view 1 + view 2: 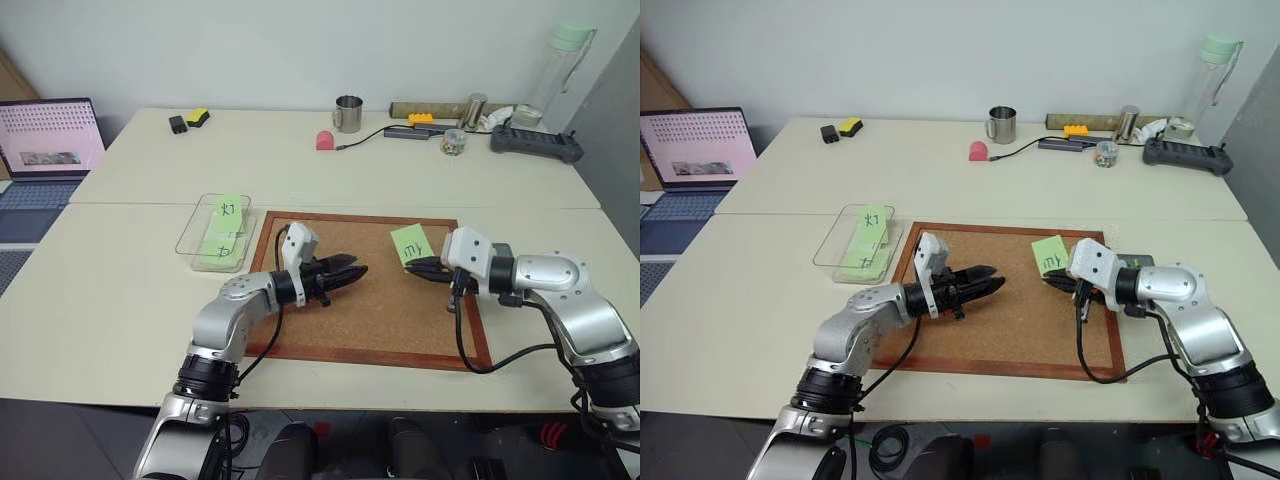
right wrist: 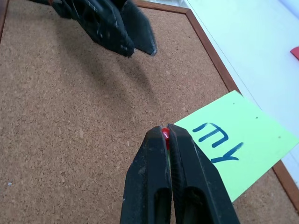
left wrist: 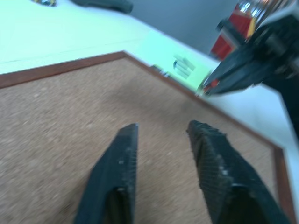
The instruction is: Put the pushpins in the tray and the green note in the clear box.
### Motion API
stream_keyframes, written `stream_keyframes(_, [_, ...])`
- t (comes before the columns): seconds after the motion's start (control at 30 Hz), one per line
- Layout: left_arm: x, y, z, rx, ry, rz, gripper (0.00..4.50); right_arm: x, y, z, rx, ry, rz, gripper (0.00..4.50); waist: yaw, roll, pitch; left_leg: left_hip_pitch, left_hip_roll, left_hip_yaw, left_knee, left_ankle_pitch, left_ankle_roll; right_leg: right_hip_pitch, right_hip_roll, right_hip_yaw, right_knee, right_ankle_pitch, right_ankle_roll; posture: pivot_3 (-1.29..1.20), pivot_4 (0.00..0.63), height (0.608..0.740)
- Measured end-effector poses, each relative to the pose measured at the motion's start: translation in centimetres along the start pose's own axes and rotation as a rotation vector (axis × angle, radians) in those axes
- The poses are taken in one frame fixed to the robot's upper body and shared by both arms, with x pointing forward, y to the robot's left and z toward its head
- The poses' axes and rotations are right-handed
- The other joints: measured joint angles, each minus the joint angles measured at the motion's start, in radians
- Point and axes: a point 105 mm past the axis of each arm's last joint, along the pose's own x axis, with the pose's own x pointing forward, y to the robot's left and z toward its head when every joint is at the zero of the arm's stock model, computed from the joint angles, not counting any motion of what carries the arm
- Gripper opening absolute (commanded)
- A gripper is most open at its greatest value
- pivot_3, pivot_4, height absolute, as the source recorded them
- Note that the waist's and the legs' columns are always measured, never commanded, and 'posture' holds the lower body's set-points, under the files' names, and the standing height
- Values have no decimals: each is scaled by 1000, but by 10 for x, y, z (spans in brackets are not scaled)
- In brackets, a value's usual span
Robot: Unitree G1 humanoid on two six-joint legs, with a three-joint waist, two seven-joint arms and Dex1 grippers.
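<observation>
Held above the cork board (image 1: 380, 320) is the green note (image 2: 238, 144), bearing a dark handwritten character. My right gripper (image 2: 165, 130) is shut on a red pushpin (image 2: 164, 134) right at the note's corner; whether the pin still goes through the note I cannot tell. My left gripper (image 3: 161, 127) hovers level over the middle of the board, open with nothing between its fingers. The clear box (image 1: 195, 232) stands just left of the board and holds two other green notes. A dark edge of the tray (image 1: 1138, 261) peeks out behind my right wrist.
A laptop (image 1: 50, 135) sits at the far left. Along the back of the table stand a metal mug (image 1: 348, 113), a pink object (image 1: 325, 140), a small jar of coloured bits (image 1: 454, 143), a dark power strip (image 1: 535, 143) and a tall bottle (image 1: 565, 65).
</observation>
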Motion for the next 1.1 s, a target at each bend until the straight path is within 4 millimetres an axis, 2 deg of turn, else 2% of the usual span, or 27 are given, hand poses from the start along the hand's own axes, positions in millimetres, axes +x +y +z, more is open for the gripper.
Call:
stream_keyframes(0.23, [13, -8, 3, -195, -82, -5, 3891, 4, 4, 10, -155, -26, 16, 0, 1, -1, 0, 0, 0, 0, 0, 0, 0, 0, 0, 0, 0, 0, 0, 0, 150, 740])
stream_keyframes(0.4, [24, -14, 8, -305, -125, -37, 3891, 4, 5, 12, -201, -26, 21, 0, 2, -1, 1, 0, 0, 0, 0, 1, -1, 0, 0, 0, 0, 0, 0, 0, 150, 740])
stream_keyframes(0.6, [32, -20, 15, -345, -150, -68, 3891, 5, 4, 15, -227, -29, 24, 0, 1, -1, 1, 0, 0, 0, 0, 2, -4, 0, 0, 0, 0, 0, 0, 0, 150, 740])
stream_keyframes(0.63, [33, -20, 14, -350, -148, -70, 3545, 5, 5, 17, -235, -33, 24, 0, 1, -1, 1, 0, 0, 0, 0, 2, -4, 0, 0, 0, 0, 0, 0, 0, 150, 740])
stream_keyframes(0.67, [34, -20, 13, -353, -147, -71, 3465, 6, 5, 19, -243, -39, 25, 0, 1, -1, 1, 0, 0, 0, 0, 2, -4, 0, 0, 0, 0, 0, 0, 0, 150, 740])
stream_keyframes(0.97, [39, -16, 10, -373, -149, -55, 1729, 10, 13, 28, -270, -63, 54, 0, 3, -1, 1, 0, 0, 0, 0, 2, -4, 0, 0, 0, -1, 0, 0, 0, 150, 740])
stream_keyframes(1.1, [40, -15, 9, -379, -148, -53, 1093, 11, 13, 29, -276, -68, 56, 0, 2, -1, 1, 0, 0, 0, 0, 2, -4, 0, 0, 0, -1, 0, 0, 0, 150, 740])
